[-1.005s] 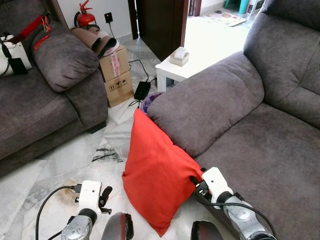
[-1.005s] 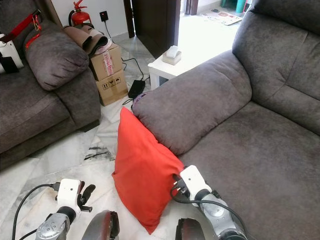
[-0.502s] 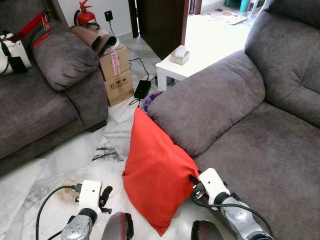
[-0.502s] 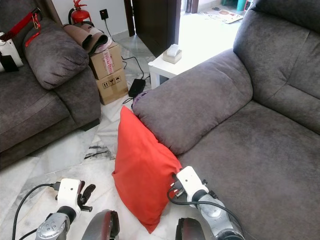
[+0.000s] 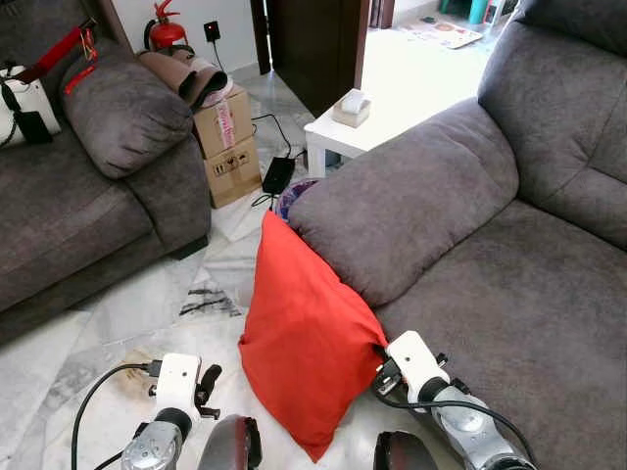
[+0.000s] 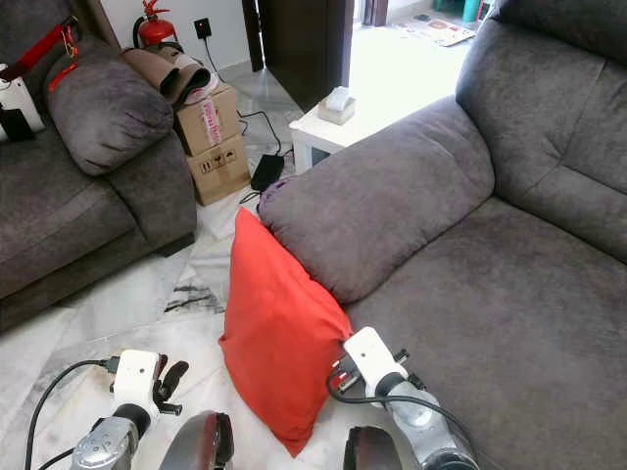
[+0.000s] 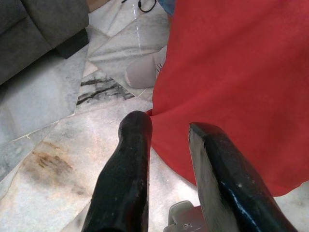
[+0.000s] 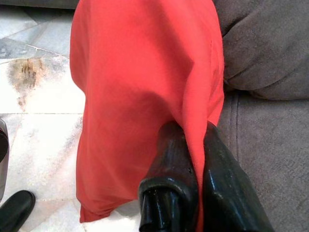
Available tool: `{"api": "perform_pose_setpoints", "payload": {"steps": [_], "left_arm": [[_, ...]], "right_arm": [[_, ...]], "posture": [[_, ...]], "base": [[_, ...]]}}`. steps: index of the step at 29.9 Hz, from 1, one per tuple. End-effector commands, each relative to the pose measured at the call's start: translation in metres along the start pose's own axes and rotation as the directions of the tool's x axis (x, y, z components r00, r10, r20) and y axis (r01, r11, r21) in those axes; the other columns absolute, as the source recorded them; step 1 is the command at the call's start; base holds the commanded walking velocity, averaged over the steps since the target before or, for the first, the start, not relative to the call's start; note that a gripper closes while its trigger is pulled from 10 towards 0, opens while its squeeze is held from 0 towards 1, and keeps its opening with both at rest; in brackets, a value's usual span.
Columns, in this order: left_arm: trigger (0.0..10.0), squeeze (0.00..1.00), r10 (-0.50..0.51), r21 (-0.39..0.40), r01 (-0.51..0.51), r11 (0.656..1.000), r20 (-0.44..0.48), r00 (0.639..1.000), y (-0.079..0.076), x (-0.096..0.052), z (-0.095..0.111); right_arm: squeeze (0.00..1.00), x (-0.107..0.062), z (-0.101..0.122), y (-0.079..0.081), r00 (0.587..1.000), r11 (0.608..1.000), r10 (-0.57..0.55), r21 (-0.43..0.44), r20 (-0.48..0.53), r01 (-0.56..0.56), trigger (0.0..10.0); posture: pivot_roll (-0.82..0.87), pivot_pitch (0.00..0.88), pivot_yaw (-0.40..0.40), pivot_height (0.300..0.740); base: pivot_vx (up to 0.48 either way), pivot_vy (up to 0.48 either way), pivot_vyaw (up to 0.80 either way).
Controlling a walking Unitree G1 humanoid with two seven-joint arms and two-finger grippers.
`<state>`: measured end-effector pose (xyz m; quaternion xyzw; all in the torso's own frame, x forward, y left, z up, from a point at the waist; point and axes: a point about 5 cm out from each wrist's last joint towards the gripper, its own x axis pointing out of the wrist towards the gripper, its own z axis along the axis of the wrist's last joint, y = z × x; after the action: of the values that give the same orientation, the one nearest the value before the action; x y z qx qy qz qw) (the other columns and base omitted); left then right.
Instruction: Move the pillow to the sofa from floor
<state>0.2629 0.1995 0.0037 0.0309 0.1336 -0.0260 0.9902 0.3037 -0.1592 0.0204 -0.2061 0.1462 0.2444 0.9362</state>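
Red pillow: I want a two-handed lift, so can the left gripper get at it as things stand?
Probably yes: the left gripper is open beside the red pillow, with bare floor between.

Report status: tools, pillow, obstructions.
Right tool shut on red pillow edge. Left tool open, beside pillow, not touching. Pillow upright on floor, leaning on sofa armrest. Slipper on floor behind pillow.
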Motion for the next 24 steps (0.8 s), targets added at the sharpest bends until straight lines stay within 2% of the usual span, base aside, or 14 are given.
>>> {"api": "perform_pose_setpoints", "payload": {"steps": [1, 14, 20, 21, 22, 23, 24], "left_arm": [[10.0, 0.0, -0.001, 0.004, 0.001, 1.0, -0.034, 0.999, 0.002, -0.003, -0.006], [10.0, 0.0, 0.006, 0.0, -0.006, 1.0, -0.033, 0.999, 0.004, 0.0, -0.004], [10.0, 0.0, 0.037, 0.008, -0.036, 0.999, -0.034, 0.999, 0.014, 0.001, -0.001], [10.0, 0.0, 0.037, 0.012, -0.036, 0.999, -0.035, 0.999, 0.016, 0.001, -0.001], [10.0, 0.0, 0.036, 0.016, -0.035, 0.999, -0.036, 0.999, 0.017, 0.001, -0.001], [10.0, 0.0, 0.034, 0.019, -0.034, 0.999, -0.037, 0.999, 0.017, 0.0, -0.001], [10.0, 0.0, 0.032, 0.021, -0.031, 0.999, -0.035, 0.999, 0.018, 0.0, -0.001]], "right_arm": [[0.0, -0.002, -0.007, 0.009, 0.999, 1.0, 0.03, 0.0, -0.03, -0.03, 0.0], [0.0, -0.001, -0.007, 0.016, 0.999, 0.999, 0.043, 0.028, -0.01, -0.043, 0.0], [0.0, 0.0, -0.005, 0.017, 1.0, 0.99, -0.019, 0.141, 0.018, 0.016, 0.0], [0.0, 0.0, -0.006, 0.017, 0.999, 0.983, -0.037, 0.18, 0.019, 0.033, 3.1], [0.0, 0.0, -0.006, 0.017, 0.999, 0.975, -0.051, 0.216, 0.017, 0.047, 10.0], [0.0, 0.0, -0.007, 0.018, 0.998, 0.966, -0.066, 0.251, 0.022, 0.059, 10.0], [0.0, -0.001, -0.006, 0.018, 0.995, 0.942, -0.093, 0.328, 0.046, 0.073, 10.0]], "posture": [[0.04, 0.169, 0.051, 0.596], [0.03, 0.143, 0.051, 0.596], [0.02, 0.133, 0.053, 0.596], [0.02, 0.128, 0.054, 0.596], [0.02, 0.127, 0.055, 0.596], [0.02, 0.124, 0.056, 0.596], [0.02, 0.12, 0.057, 0.596]], "base": [[0.0, 0.0, 0.0], [0.0, 0.0, 0.0], [0.0, 0.0, 0.0], [0.0, 0.0, 0.0], [0.0, 0.0, 0.0], [0.0, 0.0, 0.0], [0.0, 0.0, 0.0]]}}
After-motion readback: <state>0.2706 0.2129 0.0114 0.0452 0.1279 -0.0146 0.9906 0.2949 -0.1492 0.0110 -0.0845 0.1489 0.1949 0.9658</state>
